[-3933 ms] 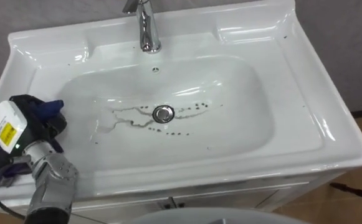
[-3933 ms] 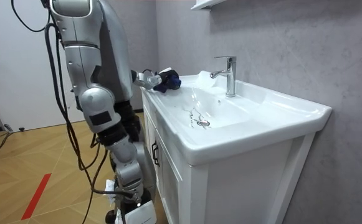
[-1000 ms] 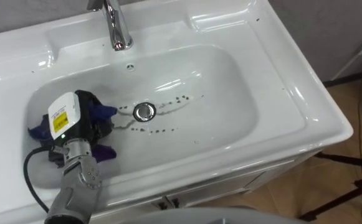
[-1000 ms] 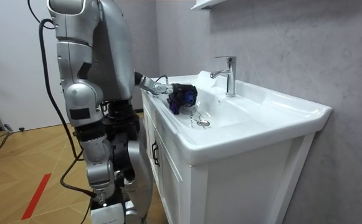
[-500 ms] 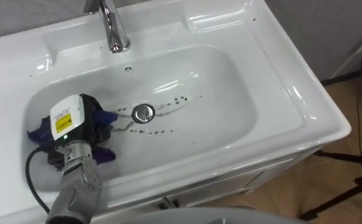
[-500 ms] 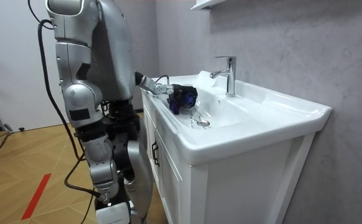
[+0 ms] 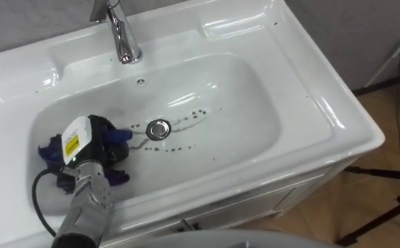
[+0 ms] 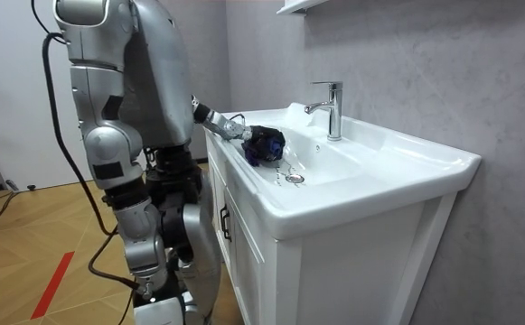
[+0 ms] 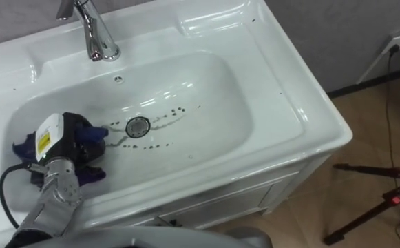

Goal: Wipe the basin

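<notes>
My left robot hand (image 7: 98, 141) is down in the left part of the basin (image 7: 255, 117), just beside the drain (image 7: 158, 129) — fingers curled over the blue cloth (image 7: 47, 151), gripping it. The cloth bunches beneath my palm, folds poking out on either side.

Grey wall (image 8: 425, 72), wood floor (image 8: 27, 235), white cabinet (image 8: 271, 271).

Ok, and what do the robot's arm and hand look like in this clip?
The left forearm is silver-grey metal with a ribbed section near the wrist. The left hand is black, with a white rectangular tag bearing a yellow label on its back. A black cable loops out beside the forearm. In the room view the upper arm has smooth silver shells with darker joints.
</notes>
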